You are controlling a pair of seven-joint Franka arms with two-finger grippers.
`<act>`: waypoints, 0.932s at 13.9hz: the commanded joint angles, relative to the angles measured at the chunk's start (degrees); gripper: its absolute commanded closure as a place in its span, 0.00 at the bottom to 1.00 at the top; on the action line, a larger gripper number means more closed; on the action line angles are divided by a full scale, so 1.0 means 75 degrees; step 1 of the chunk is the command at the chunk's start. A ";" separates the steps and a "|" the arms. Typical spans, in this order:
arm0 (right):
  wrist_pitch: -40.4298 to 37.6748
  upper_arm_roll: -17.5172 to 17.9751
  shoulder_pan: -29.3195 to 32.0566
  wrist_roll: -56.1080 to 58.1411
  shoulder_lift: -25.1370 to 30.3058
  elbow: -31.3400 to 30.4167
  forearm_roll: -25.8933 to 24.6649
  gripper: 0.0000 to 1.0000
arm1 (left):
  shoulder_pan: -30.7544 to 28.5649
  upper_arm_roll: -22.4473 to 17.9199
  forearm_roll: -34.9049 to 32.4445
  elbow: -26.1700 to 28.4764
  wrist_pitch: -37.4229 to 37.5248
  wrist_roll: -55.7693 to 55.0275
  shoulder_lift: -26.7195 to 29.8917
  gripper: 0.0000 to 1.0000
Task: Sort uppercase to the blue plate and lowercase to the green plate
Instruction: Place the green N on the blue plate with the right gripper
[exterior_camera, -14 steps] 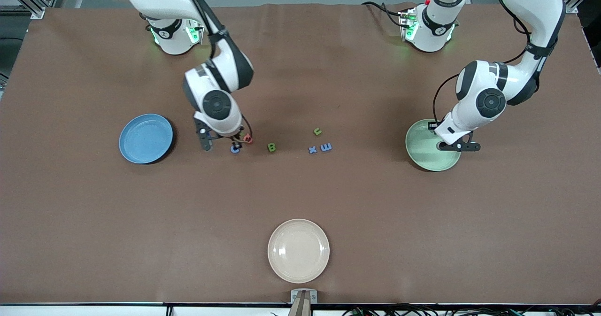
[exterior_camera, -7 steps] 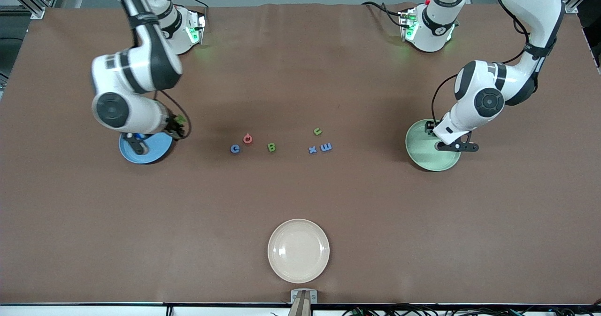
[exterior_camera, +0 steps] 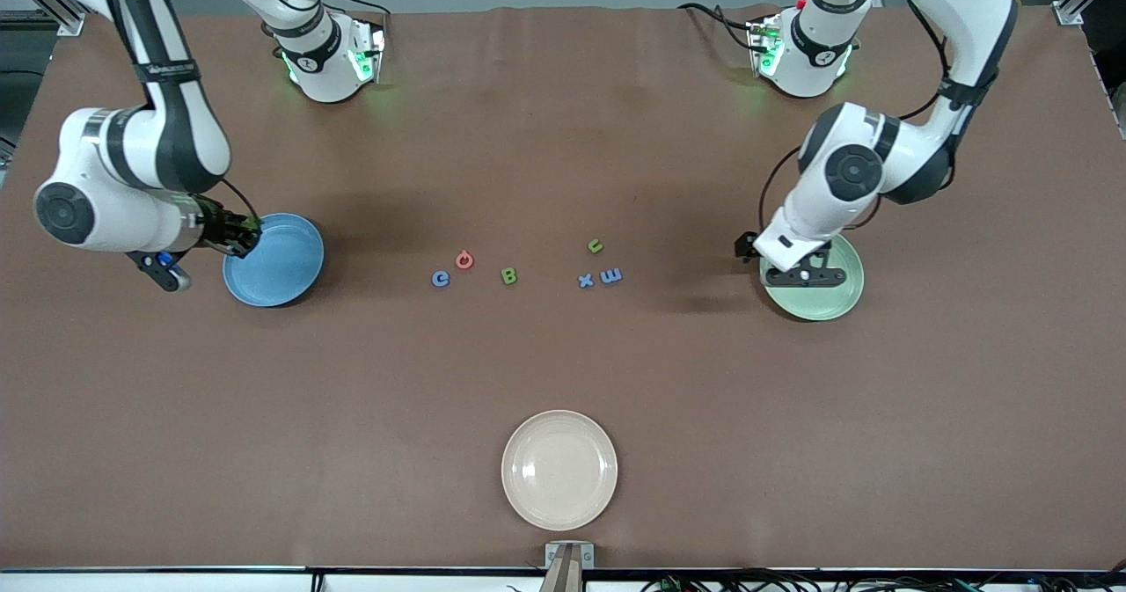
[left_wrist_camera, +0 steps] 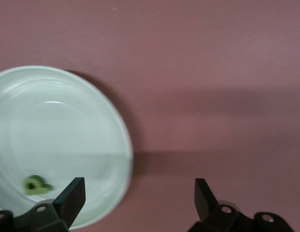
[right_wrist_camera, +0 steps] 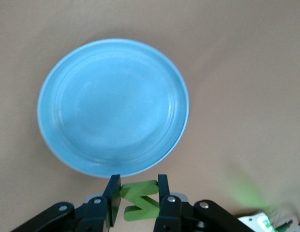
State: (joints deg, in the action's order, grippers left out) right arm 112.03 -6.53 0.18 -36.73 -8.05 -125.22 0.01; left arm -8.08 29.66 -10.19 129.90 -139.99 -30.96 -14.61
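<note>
Brown worktop (exterior_camera: 563, 363). Right tool (right_wrist_camera: 136, 200) clamped on green N (right_wrist_camera: 139, 199), hanging just beside blue plate (right_wrist_camera: 113, 106) rim. Left tool (left_wrist_camera: 135, 200) spread wide above green plate (left_wrist_camera: 53, 140) edge, green p (left_wrist_camera: 35, 184) lying in plate beside one finger.

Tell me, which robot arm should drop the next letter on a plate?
Probably the right. The right gripper is shut on the green N, beside the blue plate. The left gripper is open and holds nothing at the green plate, where the green p lies.
</note>
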 commanded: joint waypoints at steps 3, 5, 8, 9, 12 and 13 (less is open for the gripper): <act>0.0285 0.0168 0.0223 0.0128 -0.0063 -0.0109 -0.0072 0.98 | 0.1051 0.0276 -0.0117 -0.1648 0.0080 -0.2347 -0.1635 0.01; 0.0344 0.0168 0.0351 0.0117 -0.0180 -0.0098 -0.0049 0.81 | 0.1439 0.0264 -0.0129 -0.2106 0.0080 -0.3285 -0.2058 0.01; 0.0333 0.0168 0.0387 0.0117 -0.0239 -0.0074 -0.0049 0.00 | 0.1896 0.0241 -0.0141 -0.2576 0.0103 -0.4177 -0.2433 0.01; 0.0332 0.0179 0.0387 0.0117 -0.0227 -0.0074 -0.0049 0.00 | 0.2002 0.0241 -0.0245 -0.2751 0.0161 -0.4424 -0.2574 0.01; 0.0216 0.0214 0.0142 -0.0012 -0.0157 -0.0074 -0.0037 0.00 | 0.2342 0.0194 -0.0702 -0.3384 0.0535 -0.5279 -0.3043 0.01; 0.0192 0.0215 -0.0033 -0.0128 -0.0110 -0.0086 0.0010 0.00 | 0.2552 0.0031 -0.0843 -0.3630 0.0688 -0.5549 -0.3183 0.01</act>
State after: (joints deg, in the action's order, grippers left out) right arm 114.15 -5.56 1.52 -36.05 -10.18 -125.54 0.03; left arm 8.39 31.48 -13.96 107.73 -137.80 -68.56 -35.41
